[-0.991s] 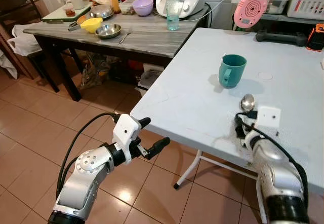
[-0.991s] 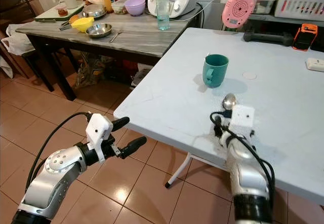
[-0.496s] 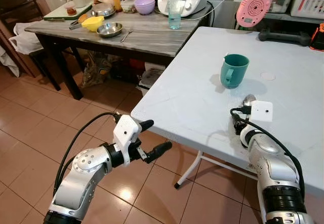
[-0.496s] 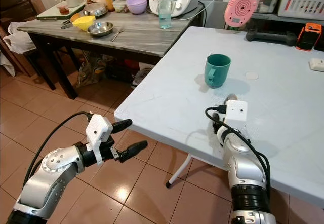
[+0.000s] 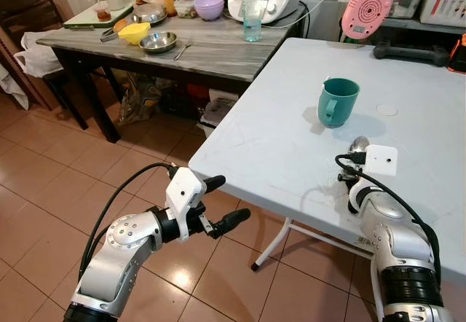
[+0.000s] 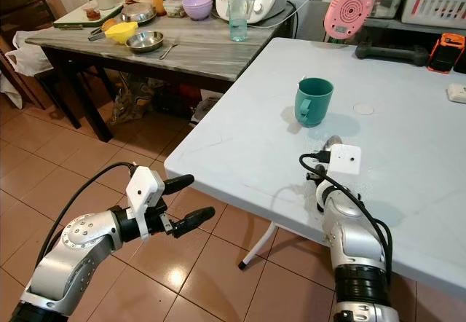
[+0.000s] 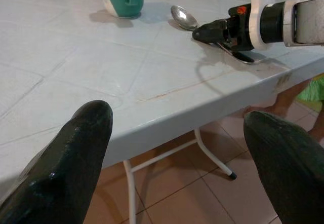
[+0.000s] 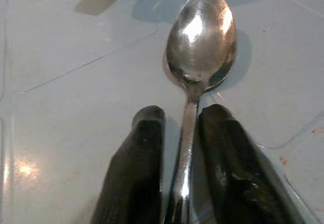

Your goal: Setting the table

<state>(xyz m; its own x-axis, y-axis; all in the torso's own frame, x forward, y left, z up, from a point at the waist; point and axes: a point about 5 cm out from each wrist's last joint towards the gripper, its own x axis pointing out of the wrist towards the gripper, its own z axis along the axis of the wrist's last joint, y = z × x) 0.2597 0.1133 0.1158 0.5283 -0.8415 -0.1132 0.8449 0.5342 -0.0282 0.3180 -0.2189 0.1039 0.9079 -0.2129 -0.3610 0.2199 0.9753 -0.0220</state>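
A metal spoon (image 8: pixel 201 36) lies flat on the pale blue table (image 5: pixel 262 140), just in front of a teal mug (image 5: pixel 337 101). My right gripper (image 8: pixel 181 117) rests low on the table with the spoon's handle between its black fingers (image 8: pixel 144 153). The fingers stand a little wider than the handle, with a narrow gap on one side. From the left wrist view the same gripper (image 7: pixel 208 31) straddles the handle. My left gripper (image 5: pixel 234 197) hovers open and holds nothing, off the table's near corner, over the tiled floor.
A wooden side table (image 5: pixel 211 52) at the back left carries a yellow bowl (image 5: pixel 133 33), a steel dish (image 5: pixel 157 42), a purple bowl (image 5: pixel 209 6) and a water bottle (image 5: pixel 252 9). A pink round device (image 5: pixel 363 12) stands at the far table edge.
The right wrist has moved forward slightly while the spoon stays put on the table. The left arm has drifted a little away from the table corner.
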